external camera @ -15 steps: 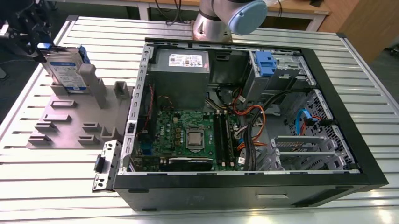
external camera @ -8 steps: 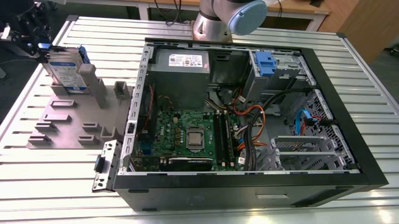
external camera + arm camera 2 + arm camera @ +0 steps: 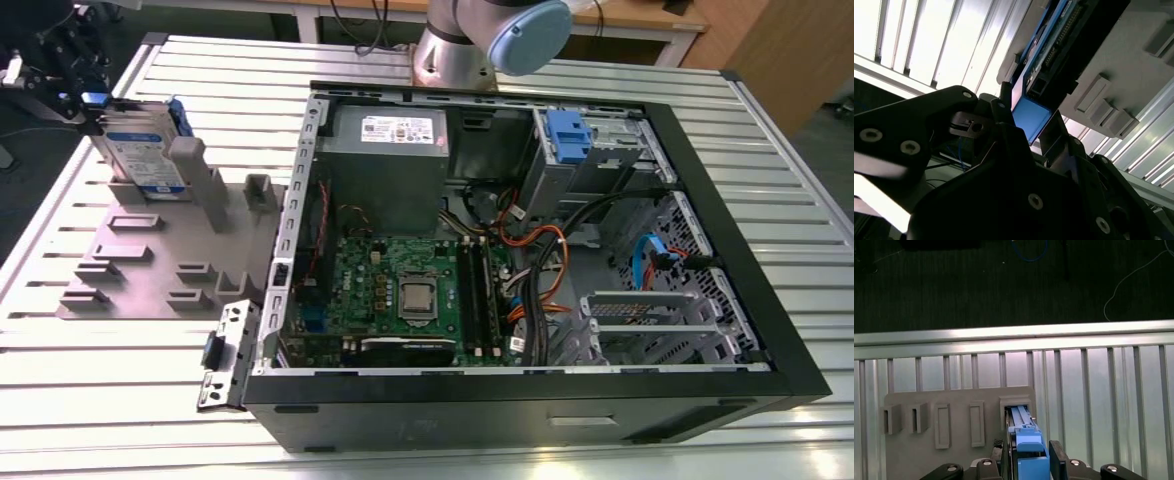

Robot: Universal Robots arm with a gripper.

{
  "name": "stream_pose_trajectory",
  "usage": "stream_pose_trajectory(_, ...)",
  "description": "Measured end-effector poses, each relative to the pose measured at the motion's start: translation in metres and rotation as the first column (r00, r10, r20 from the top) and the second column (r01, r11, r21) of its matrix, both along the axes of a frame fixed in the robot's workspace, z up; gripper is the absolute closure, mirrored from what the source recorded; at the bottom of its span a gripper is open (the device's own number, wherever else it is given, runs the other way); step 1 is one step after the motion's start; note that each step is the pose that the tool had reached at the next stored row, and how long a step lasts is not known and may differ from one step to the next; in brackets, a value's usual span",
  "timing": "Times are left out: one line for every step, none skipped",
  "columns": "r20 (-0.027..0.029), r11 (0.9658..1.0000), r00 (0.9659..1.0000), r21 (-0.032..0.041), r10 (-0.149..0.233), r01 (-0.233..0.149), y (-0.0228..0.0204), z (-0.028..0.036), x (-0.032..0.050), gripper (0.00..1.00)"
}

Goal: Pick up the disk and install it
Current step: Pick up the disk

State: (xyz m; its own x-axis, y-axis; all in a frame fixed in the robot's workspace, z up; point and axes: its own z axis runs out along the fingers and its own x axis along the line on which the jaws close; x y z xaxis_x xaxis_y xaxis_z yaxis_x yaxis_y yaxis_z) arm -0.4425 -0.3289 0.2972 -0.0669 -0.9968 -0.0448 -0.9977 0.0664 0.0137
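The disk (image 3: 140, 150), a flat silver metal drive with blue plastic rails, stands upright in the grey slotted holder (image 3: 154, 292) at the exterior view's far left, long axis vertical, directly under my gripper (image 3: 1029, 452), which pinches its upper blue end.

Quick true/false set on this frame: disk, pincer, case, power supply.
1. The disk stands upright in the grey fixture, outside the computer case. True.
2. The pincer hangs over the motherboard. False: it is at the disk, to the exterior view's left of the case.
3. The case lies on its side, open, with its inside showing. True.
4. The power supply sits on the fixture. False: it is inside the case.
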Motion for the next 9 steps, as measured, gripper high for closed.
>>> stream_pose_trajectory(0.0000, 1.0000, 1.0000, 0.0000, 0.000, 0.000, 0.0000, 0.0000, 0.0000, 0.52)
stream_pose_trajectory(0.0000, 1.0000, 1.0000, 0.0000, 0.000, 0.000, 0.0000, 0.0000, 0.0000, 0.52)
stream_pose_trajectory(0.0000, 1.0000, 1.0000, -0.0001, 0.000, 0.000, 0.0000, 0.0000, 0.0000, 0.52)
stream_pose_trajectory(0.0000, 1.0000, 1.0000, 0.0000, 0.000, 0.000, 0.0000, -0.0001, 0.0000, 0.52)
stream_pose_trajectory(0.0000, 1.0000, 1.0000, 0.0000, 0.000, 0.000, 0.0000, -0.0001, 0.0000, 0.52)
stream_pose_trajectory(0.0000, 1.0000, 1.0000, 0.0000, 0.000, 0.000, 0.0000, -0.0001, 0.0000, 0.52)
stream_pose_trajectory(0.0000, 1.0000, 1.0000, 0.0000, 0.000, 0.000, 0.0000, -0.0001, 0.0000, 0.52)
stream_pose_trajectory(0.0000, 1.0000, 1.0000, 0.0000, 0.000, 0.000, 0.0000, -0.0001, 0.0000, 0.52)
stream_pose_trajectory(0.0000, 1.0000, 1.0000, 0.0000, 0.000, 0.000, 0.0000, -0.0001, 0.0000, 0.52)
